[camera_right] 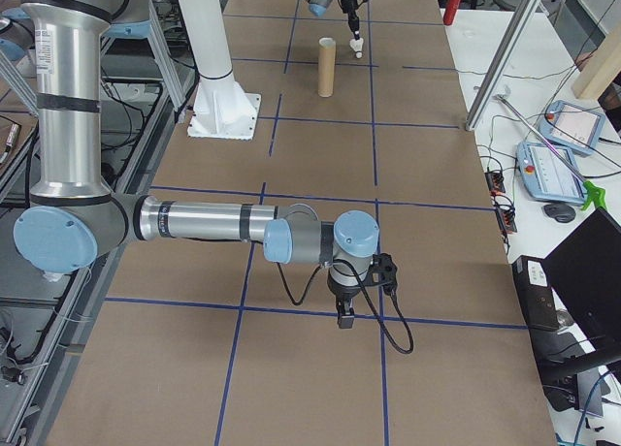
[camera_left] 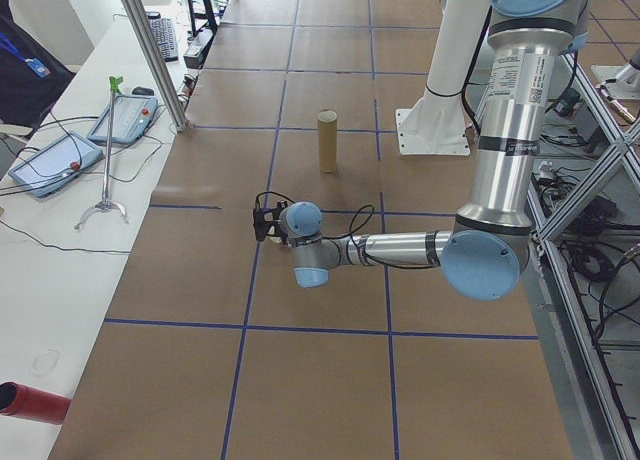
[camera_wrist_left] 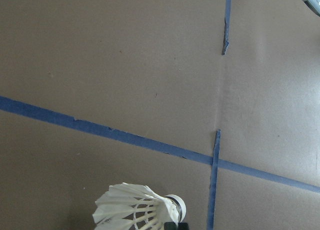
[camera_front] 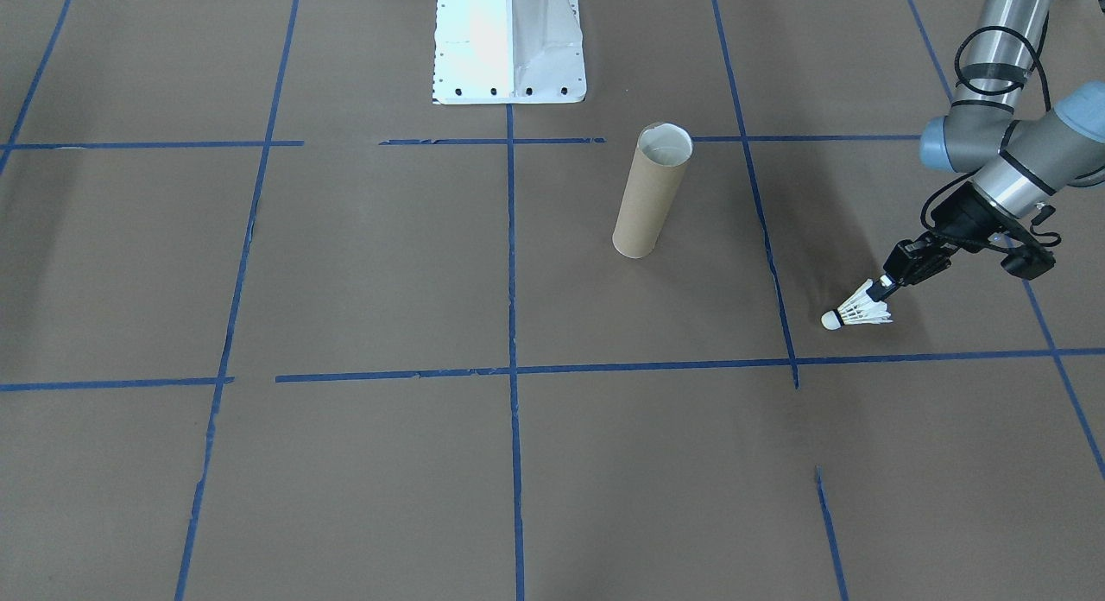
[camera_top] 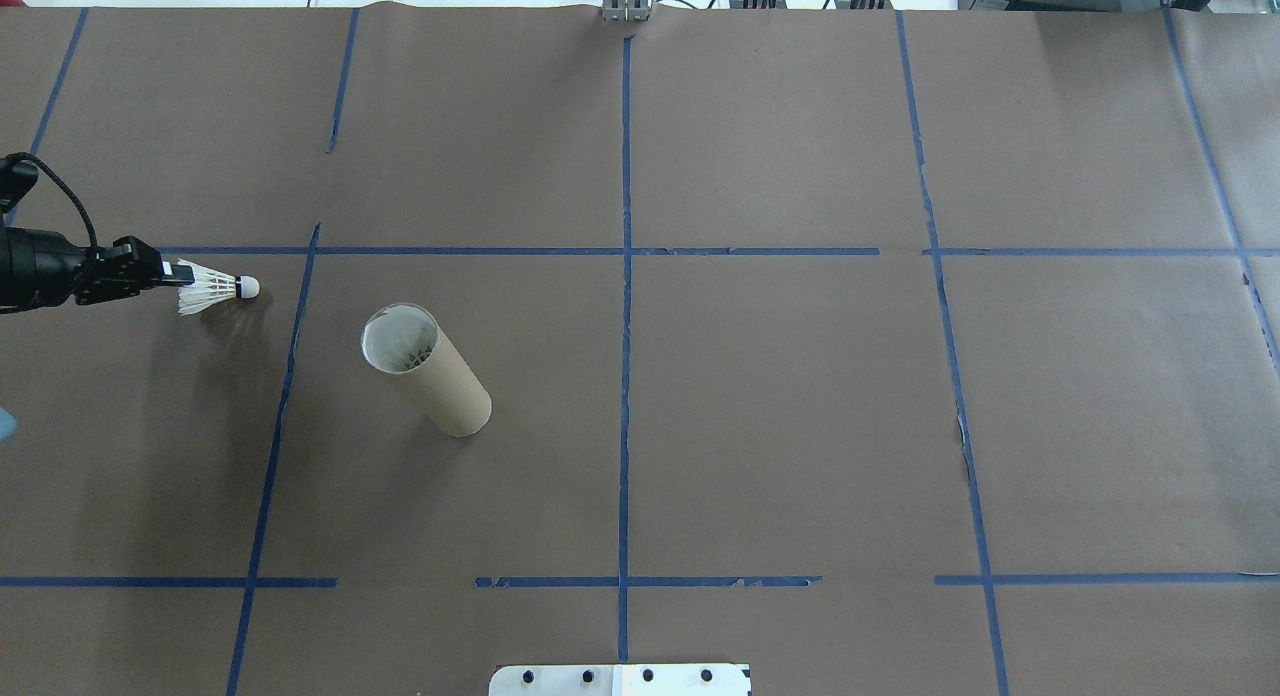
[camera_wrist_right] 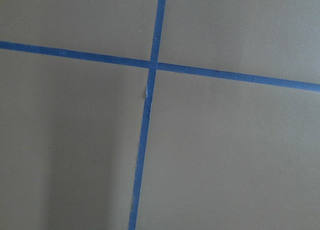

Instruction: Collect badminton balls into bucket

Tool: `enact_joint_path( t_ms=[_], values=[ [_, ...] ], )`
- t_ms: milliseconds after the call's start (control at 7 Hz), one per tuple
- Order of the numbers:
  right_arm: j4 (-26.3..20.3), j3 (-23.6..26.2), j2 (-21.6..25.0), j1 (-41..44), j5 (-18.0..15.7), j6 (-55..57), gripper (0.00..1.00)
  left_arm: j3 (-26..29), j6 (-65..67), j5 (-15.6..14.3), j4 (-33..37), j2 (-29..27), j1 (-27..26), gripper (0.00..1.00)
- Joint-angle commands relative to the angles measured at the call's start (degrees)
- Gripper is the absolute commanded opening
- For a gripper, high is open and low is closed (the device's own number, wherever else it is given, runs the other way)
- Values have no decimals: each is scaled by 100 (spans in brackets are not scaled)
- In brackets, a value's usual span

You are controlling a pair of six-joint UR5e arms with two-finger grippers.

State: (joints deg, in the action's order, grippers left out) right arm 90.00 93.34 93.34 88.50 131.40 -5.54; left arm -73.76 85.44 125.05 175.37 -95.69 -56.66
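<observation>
A: Front view: the left gripper [camera_front: 882, 292], right of frame, pinches the shuttlecock [camera_front: 855, 312] by its skirt; the bucket [camera_front: 652, 189] stands centre.

B: Overhead: shuttlecock far left, tube beside it, apparently already holding feathers. Right gripper [camera_right: 343, 317] only appears side-on; can't tell. Carry and drop remain.

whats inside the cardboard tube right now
In the overhead view the cardboard tube shows a pale lining and faint feather-like shapes near its mouth; its depth is hidden. One shuttlecock is outside, held by the left gripper.
</observation>
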Motion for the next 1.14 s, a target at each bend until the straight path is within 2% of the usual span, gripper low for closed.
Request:
enact_joint_path(
  t_ms=[0,143,286,429,571,1000],
  values=[
    [0,0,0,0,0,0,100,-242,-97,604,-683,-20,-456,0],
    [0,0,0,0,0,0,100,-749,-394,844,-1550,-20,-668,0],
    [0,0,0,0,0,0,100,-1363,-866,881,-2637,-28,-697,0],
    [0,0,0,0,0,0,100,-2057,-1454,881,-3893,-37,-732,0],
    [0,0,0,0,0,0,100,-2620,-1930,881,-4854,-55,-837,0],
    [0,9,0,0,0,0,100,-3914,-2531,794,-7132,-413,-873,0]
  ],
)
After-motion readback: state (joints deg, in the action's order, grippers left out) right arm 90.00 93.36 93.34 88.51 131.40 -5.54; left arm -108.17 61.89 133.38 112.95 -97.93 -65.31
